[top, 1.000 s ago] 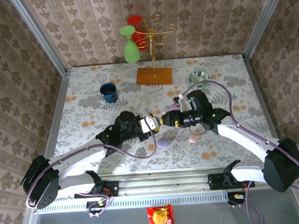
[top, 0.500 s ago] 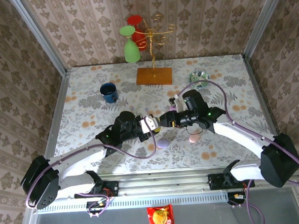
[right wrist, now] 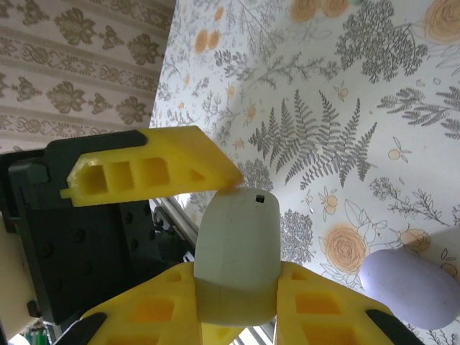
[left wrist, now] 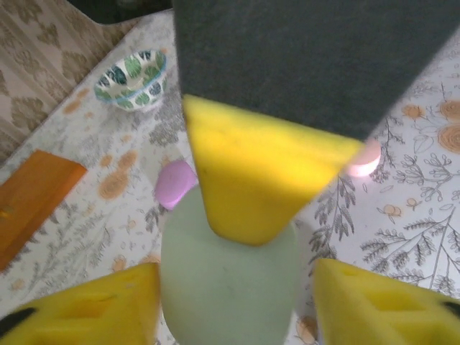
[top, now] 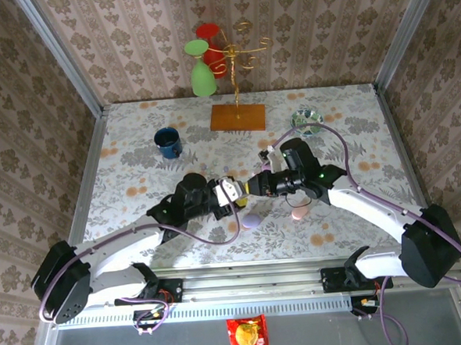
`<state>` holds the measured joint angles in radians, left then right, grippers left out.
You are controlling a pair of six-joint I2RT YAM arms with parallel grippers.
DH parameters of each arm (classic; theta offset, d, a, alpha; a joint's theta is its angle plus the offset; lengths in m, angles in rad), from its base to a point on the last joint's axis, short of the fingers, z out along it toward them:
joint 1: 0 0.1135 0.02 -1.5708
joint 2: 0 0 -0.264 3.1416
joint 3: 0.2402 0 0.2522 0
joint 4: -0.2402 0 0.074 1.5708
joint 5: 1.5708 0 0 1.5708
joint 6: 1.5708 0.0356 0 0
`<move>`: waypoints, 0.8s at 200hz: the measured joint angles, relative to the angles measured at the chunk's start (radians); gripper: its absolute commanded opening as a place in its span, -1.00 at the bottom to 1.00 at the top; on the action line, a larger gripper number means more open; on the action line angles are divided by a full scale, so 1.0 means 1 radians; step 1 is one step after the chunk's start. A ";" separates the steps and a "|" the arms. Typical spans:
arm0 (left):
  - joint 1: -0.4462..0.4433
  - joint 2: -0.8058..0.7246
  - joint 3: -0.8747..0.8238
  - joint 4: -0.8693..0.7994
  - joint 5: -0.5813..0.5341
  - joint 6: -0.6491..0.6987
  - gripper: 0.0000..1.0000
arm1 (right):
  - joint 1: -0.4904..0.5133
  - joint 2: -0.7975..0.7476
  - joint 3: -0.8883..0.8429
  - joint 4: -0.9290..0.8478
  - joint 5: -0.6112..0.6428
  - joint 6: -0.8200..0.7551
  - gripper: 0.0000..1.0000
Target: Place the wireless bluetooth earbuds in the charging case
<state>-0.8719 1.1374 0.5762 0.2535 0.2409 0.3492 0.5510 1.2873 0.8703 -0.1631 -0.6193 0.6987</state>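
Note:
A pale green egg-shaped charging case [right wrist: 237, 259] hangs above mid-table between both grippers. My right gripper [right wrist: 237, 305] is shut on it, a yellow finger pressed to each side. My left gripper [left wrist: 233, 287] is open around the same case [left wrist: 226, 302], with a clear gap at its right finger [left wrist: 374, 298]. One left finger [right wrist: 144, 169] lies against the case's top in the right wrist view. From above, the two grippers meet tip to tip, left [top: 230, 192] and right [top: 252, 187]. The earbuds are out of view.
A lilac egg-shaped case [top: 251, 220] and a pink one [top: 299, 212] lie on the flowered cloth just below the grippers. Farther back stand a blue mug [top: 167, 141], a wooden-based gold rack [top: 237, 116] with green and red glasses, and a patterned bowl [top: 306, 119].
My right gripper has closed onto the green case. My left gripper, shut on it before, has opened. Both arms have stayed almost in place.

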 measured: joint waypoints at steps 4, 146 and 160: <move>0.006 -0.008 -0.012 0.021 0.005 -0.017 0.44 | -0.005 -0.004 -0.002 0.005 -0.002 0.007 -0.60; 0.268 0.145 -0.227 0.937 0.388 -0.492 0.84 | -0.113 -0.023 -0.175 0.884 -0.223 0.781 -0.88; 0.268 0.158 -0.203 0.958 0.416 -0.497 0.84 | -0.108 -0.001 -0.182 0.958 -0.224 0.857 -0.90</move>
<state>-0.6041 1.2957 0.3737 1.2110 0.6567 -0.1482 0.4431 1.2865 0.6880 0.7944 -0.8429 1.5555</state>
